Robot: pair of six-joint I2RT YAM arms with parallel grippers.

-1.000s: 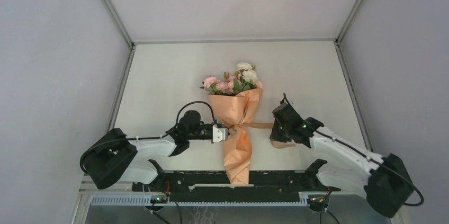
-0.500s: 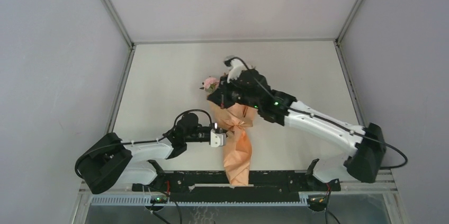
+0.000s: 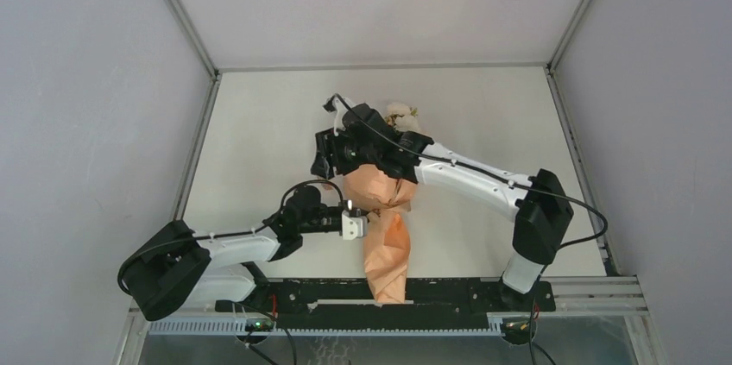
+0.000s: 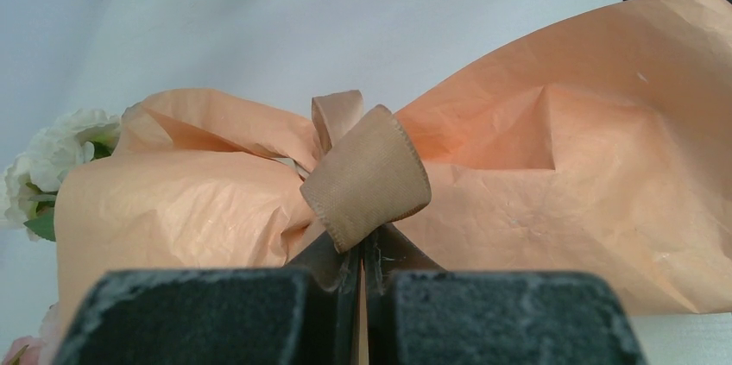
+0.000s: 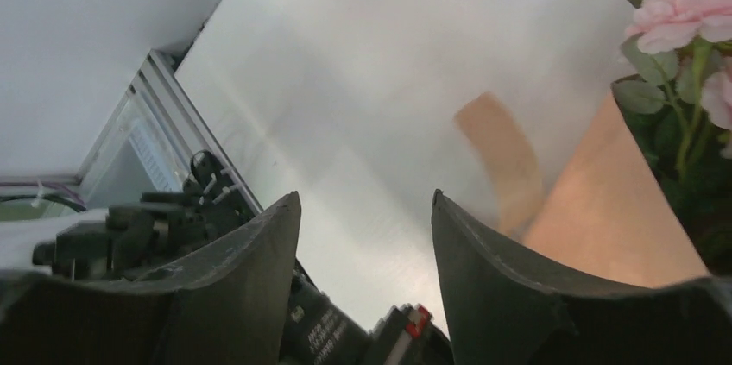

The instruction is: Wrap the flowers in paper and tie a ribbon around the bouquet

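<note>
The bouquet point(image 3: 385, 248) lies in the middle of the counter point(image 3: 259, 123), its narrow tail pointing at the near edge and its wide mouth toward the far side. The paper point(image 4: 561, 166) is crinkled orange and drawn in at a waist, where the ribbon point(image 4: 367, 177) forms a tan loop standing up from the knot.

The left pincer point(image 4: 361, 283) sits at that waist from the left. Its two dark pads are clenched together with a run of the ribbon pinched in the seam between them, just below the loop.

The right arm reaches across from the right and covers most of the flowers point(image 3: 399, 112); only a cream bloom shows at the far side of it. The right pincer point(image 5: 367, 244) hangs over the far-left corner of the bouquet's mouth, released, its fingers spread with bare counter showing in the gap. In the right wrist view a pink rose point(image 5: 682, 15) and green leaves stand to the right of the fingers above the paper's edge, and a blurred tan strip lies beside it.
</note>
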